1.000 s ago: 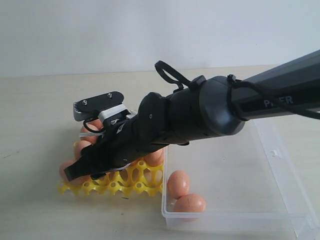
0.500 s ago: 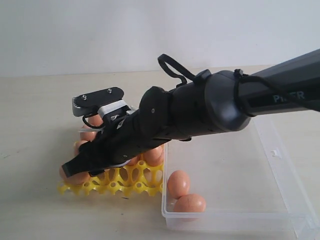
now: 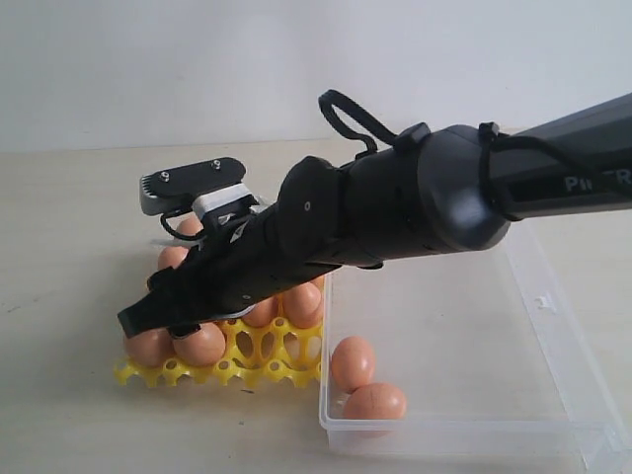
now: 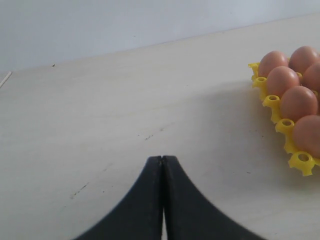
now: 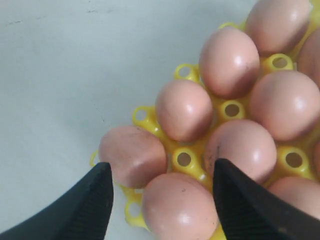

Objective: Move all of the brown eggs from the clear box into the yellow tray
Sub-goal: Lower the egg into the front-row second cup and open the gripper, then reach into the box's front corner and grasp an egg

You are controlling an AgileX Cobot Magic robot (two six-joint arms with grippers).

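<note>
Two brown eggs lie in a corner of the clear box, others fill the yellow tray — my view half blocked by the right arm, right gripper spread empty above them — left gripper pressed together over the table.

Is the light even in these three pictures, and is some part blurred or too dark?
Exterior view: soft even light, sharp, but the close right arm hides much of the yellow tray. Left wrist view: clear, a faint shadow on the table; the left gripper is near black, without detail. Right wrist view: the brown eggs look slightly soft, with small pale highlights.
</note>
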